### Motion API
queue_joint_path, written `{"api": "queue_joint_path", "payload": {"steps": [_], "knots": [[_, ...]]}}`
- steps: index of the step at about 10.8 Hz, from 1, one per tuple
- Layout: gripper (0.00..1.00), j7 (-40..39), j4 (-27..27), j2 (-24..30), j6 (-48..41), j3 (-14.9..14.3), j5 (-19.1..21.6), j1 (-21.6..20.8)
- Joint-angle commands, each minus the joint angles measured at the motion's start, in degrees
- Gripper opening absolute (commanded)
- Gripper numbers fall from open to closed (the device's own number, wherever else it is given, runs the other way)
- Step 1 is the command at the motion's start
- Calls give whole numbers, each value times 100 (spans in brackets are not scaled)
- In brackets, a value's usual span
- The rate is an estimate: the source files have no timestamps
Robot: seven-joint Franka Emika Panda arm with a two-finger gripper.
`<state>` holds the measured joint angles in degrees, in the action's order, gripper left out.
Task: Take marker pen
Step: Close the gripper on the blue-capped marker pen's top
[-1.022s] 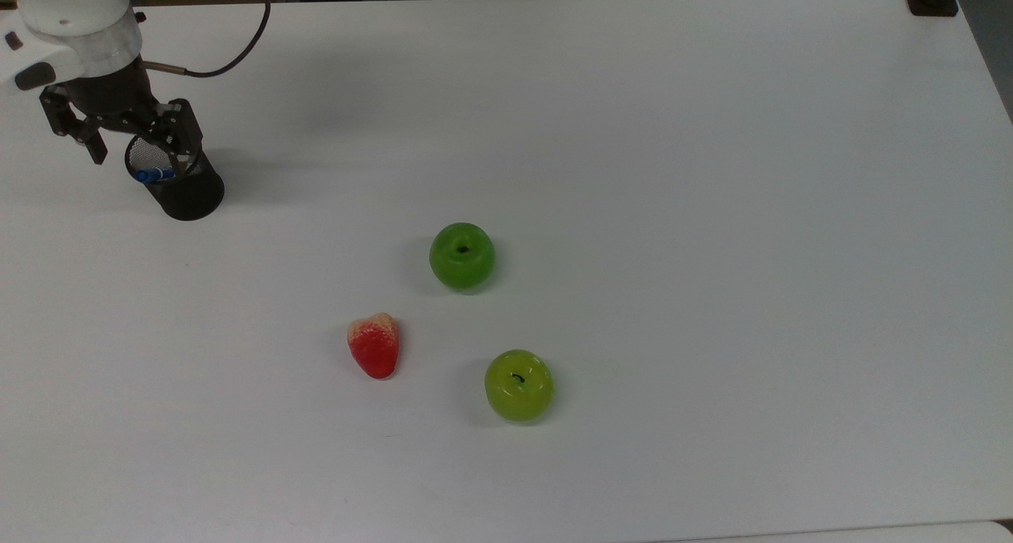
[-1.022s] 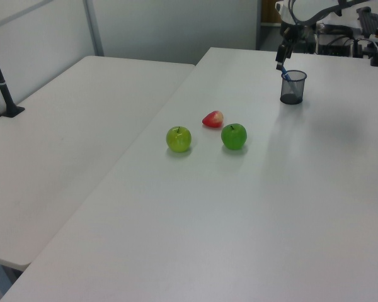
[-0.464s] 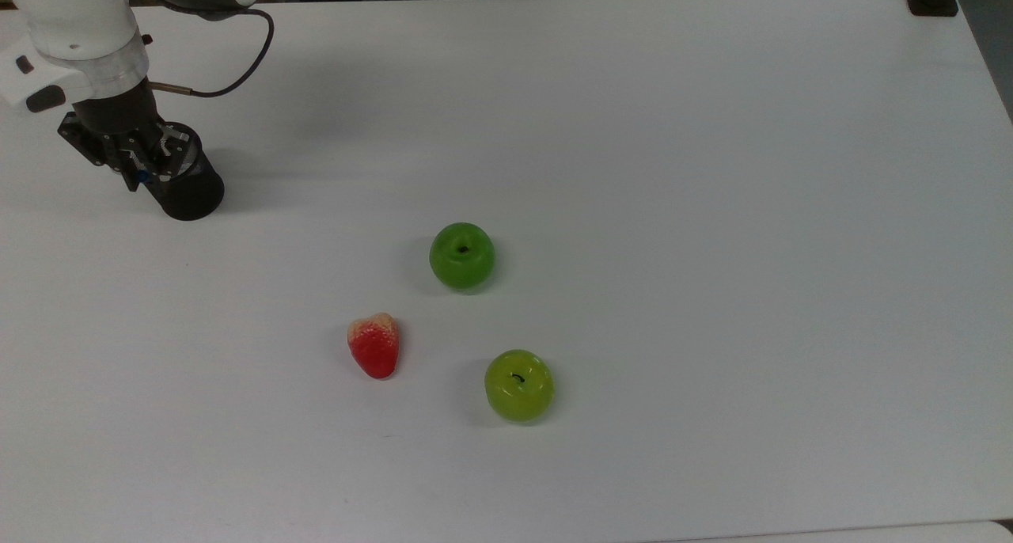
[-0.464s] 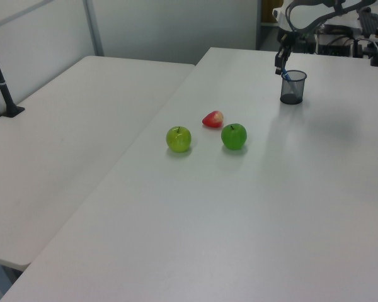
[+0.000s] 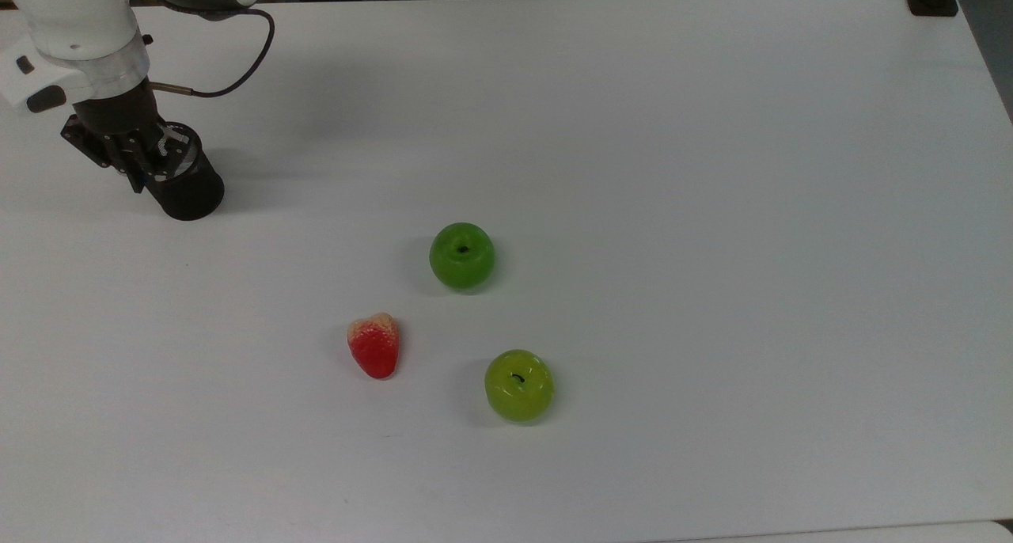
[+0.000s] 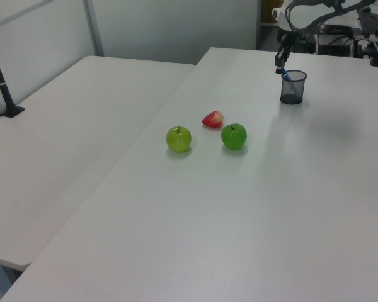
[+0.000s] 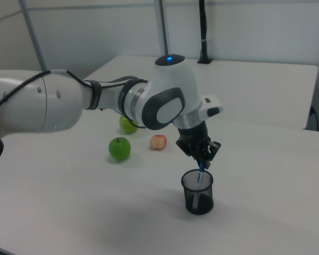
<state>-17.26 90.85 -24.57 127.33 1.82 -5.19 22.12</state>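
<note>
Right view: the gripper (image 7: 203, 161) hangs just over the cup (image 7: 198, 193), its fingers pinched on the blue top of the marker (image 7: 201, 174), which leans inside the cup. The cup stands upright on the white table (image 7: 266, 175), near its front edge in the right view.

Top view: the gripper (image 5: 136, 171) covers the cup's (image 5: 186, 191) mouth, near the table's (image 5: 633, 210) far left corner. A dark green apple (image 5: 462, 256), a strawberry (image 5: 374, 345) and a lighter green apple (image 5: 519, 385) lie apart from one another around the table's middle, well away from the cup.
</note>
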Motion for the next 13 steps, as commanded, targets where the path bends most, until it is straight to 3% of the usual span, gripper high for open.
{"api": "queue_joint_path", "payload": {"steps": [1,7,13], "knots": [[5,-85,-15,32,73,-6,45,-32],[5,-6,-50,303,20,20,132,3],[5,-6,-233,945,-261,11,694,29]]}}
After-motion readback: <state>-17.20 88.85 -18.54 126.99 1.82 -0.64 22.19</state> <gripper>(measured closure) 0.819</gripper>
